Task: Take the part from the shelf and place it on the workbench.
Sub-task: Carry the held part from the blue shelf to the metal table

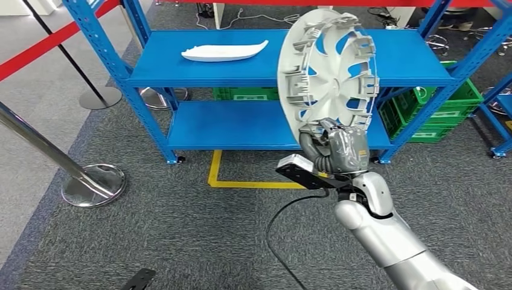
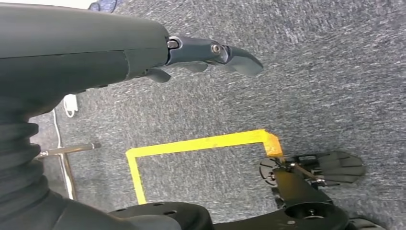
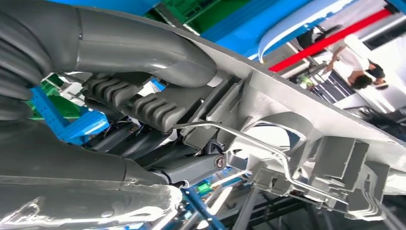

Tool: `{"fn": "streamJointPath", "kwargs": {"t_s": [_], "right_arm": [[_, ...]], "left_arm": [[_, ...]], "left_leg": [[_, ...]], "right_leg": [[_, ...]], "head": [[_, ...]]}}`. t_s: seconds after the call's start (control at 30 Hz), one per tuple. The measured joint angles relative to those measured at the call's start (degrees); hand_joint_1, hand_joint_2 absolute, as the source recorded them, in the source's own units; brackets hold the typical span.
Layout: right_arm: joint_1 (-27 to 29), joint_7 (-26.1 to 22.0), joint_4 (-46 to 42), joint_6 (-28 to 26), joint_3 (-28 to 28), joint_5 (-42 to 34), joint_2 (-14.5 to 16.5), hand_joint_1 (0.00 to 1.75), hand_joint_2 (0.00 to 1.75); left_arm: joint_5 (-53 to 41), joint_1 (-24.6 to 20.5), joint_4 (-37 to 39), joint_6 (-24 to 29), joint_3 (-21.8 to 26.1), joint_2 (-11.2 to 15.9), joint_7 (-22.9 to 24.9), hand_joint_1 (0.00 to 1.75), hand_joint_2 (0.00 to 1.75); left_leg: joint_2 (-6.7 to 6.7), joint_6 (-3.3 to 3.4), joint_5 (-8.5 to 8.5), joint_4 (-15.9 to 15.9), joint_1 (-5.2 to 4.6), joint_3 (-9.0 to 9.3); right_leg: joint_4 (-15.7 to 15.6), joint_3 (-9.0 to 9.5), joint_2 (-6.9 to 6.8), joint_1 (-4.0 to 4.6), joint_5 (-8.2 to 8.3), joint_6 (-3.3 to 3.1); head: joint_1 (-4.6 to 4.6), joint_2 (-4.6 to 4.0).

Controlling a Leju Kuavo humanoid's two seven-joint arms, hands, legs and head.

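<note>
A round silver-grey wheel cover stands on edge in the air in front of the blue shelf. My right hand grips its lower rim, with the thumb on one face and the dark fingers on the ribbed inner face. A white curved part lies on the shelf's upper board, left of the cover. My left hand hangs over the grey carpet with its fingers apart and nothing in them.
Green crates sit under and right of the shelf. A chrome post with a round base stands at the left, and a red barrier belt runs behind it. Yellow floor tape marks the carpet before the shelf. A person stands far off.
</note>
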Motion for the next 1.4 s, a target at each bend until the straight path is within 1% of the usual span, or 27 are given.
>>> {"fn": "streamJointPath", "kwargs": {"t_s": [0.07, 0.13, 0.17, 0.23, 0.3, 0.33, 0.37, 0.43, 0.5, 0.53, 0.57, 0.63, 0.7, 0.77, 0.83, 0.87, 0.9, 0.93, 1.0, 1.07, 1.13, 1.17, 1.23, 1.27, 1.33, 1.37, 1.4], "right_arm": [[0.0, -0.6, -0.5, 0.0, -0.2, -1.2, 0.1, 1.75, 1.75], [0.0, -0.9, -0.7, 0.0, -0.6, -1.8, 0.2, 1.75, 1.75], [0.0, -1.0, -0.8, 0.0, -0.7, -1.9, 0.2, 1.75, 1.75], [0.0, -1.0, -1.1, 0.1, -1.1, -1.9, 0.2, 1.75, 1.75], [0.0, -1.1, -1.3, 0.1, -1.3, -1.9, 0.2, 1.75, 1.75], [0.1, -1.1, -1.3, 0.1, -1.3, -1.9, 0.2, 1.75, 1.75], [0.1, -1.1, -1.3, 0.1, -1.3, -2.0, 0.2, 1.75, 1.75], [0.1, -1.1, -1.4, 0.1, -1.3, -2.0, 0.2, 1.75, 1.75], [0.0, -1.1, -1.5, 0.1, -1.3, -2.0, 0.2, 1.75, 1.75], [-0.1, -1.1, -1.6, 0.1, -1.3, -2.0, 0.3, 1.75, 1.75], [-0.2, -1.1, -1.7, 0.1, -1.4, -2.0, 0.4, 1.75, 1.75], [-0.1, -1.1, -1.8, 0.1, -1.4, -2.0, 0.4, 1.75, 1.75], [0.1, -1.1, -1.8, 0.1, -1.5, -2.0, 0.4, 1.75, 1.75], [0.1, -1.2, -1.8, 0.1, -1.5, -2.0, 0.4, 1.75, 1.75], [0.1, -1.2, -1.8, 0.1, -1.4, -2.0, 0.5, 1.75, 1.75], [0.1, -1.2, -1.8, 0.1, -1.4, -2.0, 0.5, 1.75, 1.75], [0.1, -1.2, -1.8, 0.1, -1.4, -2.0, 0.5, 1.75, 1.75], [0.0, -1.2, -1.9, 0.1, -1.4, -2.0, 0.5, 1.75, 1.75], [-0.2, -1.3, -2.0, 0.1, -1.4, -2.0, 0.5, 1.75, 1.75], [-0.4, -1.3, -2.2, 0.1, -1.5, -2.0, 0.7, 1.75, 1.75], [-0.5, -1.3, -2.2, 0.1, -1.5, -2.0, 0.8, 1.75, 1.75], [-0.5, -1.3, -2.2, 0.1, -1.6, -2.0, 0.8, 1.75, 1.75], [-0.5, -1.3, -2.3, 0.2, -1.7, -2.0, 0.8, 1.75, 1.75], [-0.6, -1.2, -2.3, 0.2, -1.8, -1.9, 0.9, 1.75, 1.75], [-0.6, -1.2, -2.3, 0.2, -1.8, -1.9, 1.0, 1.75, 1.75], [-0.6, -1.2, -2.3, 0.2, -1.8, -1.9, 1.1, 1.75, 1.75], [-0.6, -1.2, -2.3, 0.2, -1.8, -1.9, 1.1, 1.75, 1.75]], "left_arm": [[0.0, -0.1, 0.0, 0.0, 0.0, 0.0, 0.0, 0.0, 1.75], [-0.1, 0.0, 0.0, 0.0, 0.0, 0.0, 0.0, 0.0, 1.75], [-0.2, -0.1, 0.0, 0.0, 0.0, 0.0, 0.0, 0.0, 1.75], [-0.3, -0.1, 0.0, 0.0, 0.0, 0.0, 0.0, 0.0, 1.75], [-0.4, -0.2, 0.0, 0.0, -0.1, 0.0, 0.0, 0.0, 1.75], [-0.4, -0.2, 0.0, 0.0, -0.1, -0.1, 0.0, 0.0, 1.75], [-0.4, -0.2, 0.0, 0.0, -0.1, -0.1, 0.0, 0.0, 1.75], [-0.4, -0.3, 0.0, 0.0, -0.1, -0.1, 0.0, 0.0, 1.75], [-0.4, -0.4, 0.0, 0.0, -0.1, -0.1, 0.0, 0.0, 1.75], [-0.4, -0.5, 0.0, 0.0, -0.1, -0.2, 0.0, 0.0, 1.75], [-0.4, -0.5, 0.0, 0.0, -0.1, -0.2, 0.0, 0.0, 1.75], [-0.4, -0.5, 0.0, 0.0, -0.1, -0.4, 0.0, 0.0, 1.75], [-0.4, -0.5, 0.0, 0.0, -0.2, -0.4, 0.0, 0.0, 1.75], [-0.4, -0.5, 0.0, 0.0, -0.2, -0.3, 0.0, 0.0, 1.75], [-0.5, -0.4, 0.0, 0.0, -0.2, -0.4, 0.0, 0.0, 1.75], [-0.5, -0.4, 0.0, 0.0, -0.2, -0.4, 0.0, 0.0, 1.75], [-0.5, -0.4, 0.0, 0.0, -0.2, -0.4, 0.0, 0.0, 1.75], [-0.5, -0.4, 0.0, 0.0, -0.2, -0.5, 0.0, 0.0, 1.75], [-0.5, -0.5, 0.0, 0.0, -0.2, -0.5, 0.0, 0.0, 1.75], [-0.5, -0.5, 0.0, 0.0, -0.2, -0.5, 0.0, 0.0, 1.75], [-0.5, -0.5, 0.0, 0.0, -0.2, -0.4, 0.0, 0.0, 1.75], [-0.5, -0.6, 0.0, 0.0, -0.2, -0.4, 0.0, 0.0, 1.75], [-0.5, -0.7, 0.0, 0.0, -0.3, -0.4, 0.0, 0.0, 1.75], [-0.5, -0.8, 0.0, 0.0, -0.3, -0.4, 0.0, 0.0, 1.75], [-0.5, -0.7, 0.0, 0.0, -0.3, -0.5, 0.0, 0.0, 1.75], [-0.6, -0.6, 0.0, 0.0, -0.3, -0.5, 0.0, 0.0, 1.75], [-0.6, -0.6, 0.0, 0.0, -0.3, -0.5, 0.0, 0.0, 1.75]], "left_leg": [[0.29, -0.56, 0.09, 0.3, -0.16, -0.19], [0.51, -1.06, 0.04, 0.5, -0.02, -0.31], [0.59, -1.36, -0.69, 1.3, 0.03, -0.65], [0.58, -1.9, -4.08, 5.9, 0.14, -2.62], [0.56, -2.16, -7.83, 13.4, 0.23, -5.73], [0.56, -2.16, -8.55, 15.9, 0.25, -6.75], [0.53, -2.08, -8.11, 16.5, 0.25, -6.87], [-0.09, -1.74, -4.89, 12.0, 0.27, -4.17], [-2.38, -1.37, -2.28, 5.1, 0.44, -0.05], [-3.29, -1.27, -1.92, 2.8, 0.54, 1.15], [-3.72, -1.18, -1.93, 1.6, 0.56, 1.64], [-2.7, -0.76, -1.76, 0.9, 0.58, 1.37], [-1.42, -0.06, -1.27, 0.7, 0.59, 1.13], [-0.13, 0.41, -0.96, 0.6, 0.52, 0.89], [1.28, 0.58, -0.75, 0.7, 0.46, 0.65], [1.98, 0.59, -0.67, 0.7, 0.45, 0.56], [2.64, 0.55, -0.6, 0.7, 0.46, 0.53], [3.28, 0.5, -0.56, 0.7, 0.46, 0.52], [4.38, 0.13, -0.53, 0.9, 0.2, 0.47], [5.47, -0.4, -0.44, 1.0, -0.23, 0.31], [6.62, -0.85, -0.4, 1.1, -0.35, 0.18], [6.3, -1.16, -0.76, 1.3, -0.24, 0.06], [3.93, -1.8, -3.33, 4.8, -0.01, -1.41], [2.45, -2.0, -5.31, 8.2, 0.08, -2.91], [1.23, -2.11, -8.42, 15.4, 0.13, -6.28], [1.06, -2.07, -8.56, 17.1, 0.15, -7.1], [0.89, -1.98, -7.57, 16.7, 0.19, -6.92]], "right_leg": [[-2.2, 1.37, 0.1, 0.24, -0.51, -0.63], [-2.3, 1.03, 0.66, 0.14, -0.28, -1.51], [-2.4, 0.91, 0.93, 0.09, -0.06, -1.88], [-2.5, 0.66, 1.36, -0.02, 0.33, -2.49], [-2.5, 0.24, 1.89, 0.06, 0.69, -2.83], [-2.5, -0.01, 2.25, 0.1, 0.89, -2.89], [-2.4, -0.26, 2.72, 0.13, 1.12, -2.89], [-2.4, -0.68, 3.81, 0.11, 1.57, -2.69], [-2.4, -1.16, 4.86, 0.15, 2.0, -2.26], [-2.4, -1.49, 5.39, 0.15, 2.3, -1.96], [-2.4, -1.85, 5.92, 0.13, 2.69, -1.62], [-2.6, -2.56, 6.65, 0.0, 3.36, -0.93], [-0.8, -3.64, 4.76, 0.1, 1.88, -0.48], [5.7, -6.05, 1.88, 0.27, -2.25, -0.15], [12.8, -8.26, 0.79, 0.25, -5.41, 0.2], [13.8, -8.17, 0.58, 0.23, -5.57, 0.29], [12.5, -6.92, 0.36, 0.2, -4.74, 0.33], [9.3, -4.71, -0.07, 0.19, -3.29, 0.31], [1.5, -0.06, -2.61, 0.55, -1.19, -0.03], [-2.1, 1.62, -4.06, 0.96, -0.67, -0.83], [-2.2, 1.17, -2.71, 1.0, -0.26, -1.72], [-2.2, 0.98, -2.02, 0.92, -0.05, -2.08], [-2.4, 0.72, -0.76, 0.63, 0.38, -2.78], [-2.4, 0.51, -0.14, 0.53, 0.55, -3.02], [-2.4, 0.06, 1.29, 0.48, 0.91, -3.26], [-2.4, -0.14, 2.07, 0.48, 1.09, -3.26], [-2.3, -0.3, 2.91, 0.46, 1.28, -3.16]], "head": [[0.02, 0.0], [0.03, 0.0], [-0.07, 0.01], [-0.22, 0.01], [-0.31, 0.0], [-0.32, 0.0], [-0.31, 0.01], [-0.32, 0.01], [-0.31, 0.0], [-0.29, 0.0], [-0.27, 0.01], [-0.27, 0.01], [-0.01, 0.0], [0.29, 0.0], [0.31, 0.0], [0.32, 0.0], [0.32, 0.0], [0.33, 0.0], [0.36, 0.0], [0.3, 0.0], [0.26, 0.0], [0.25, 0.0], [0.13, 0.0], [0.06, 0.0], [-0.02, 0.0], [-0.02, 0.0], [-0.02, 0.0]]}}
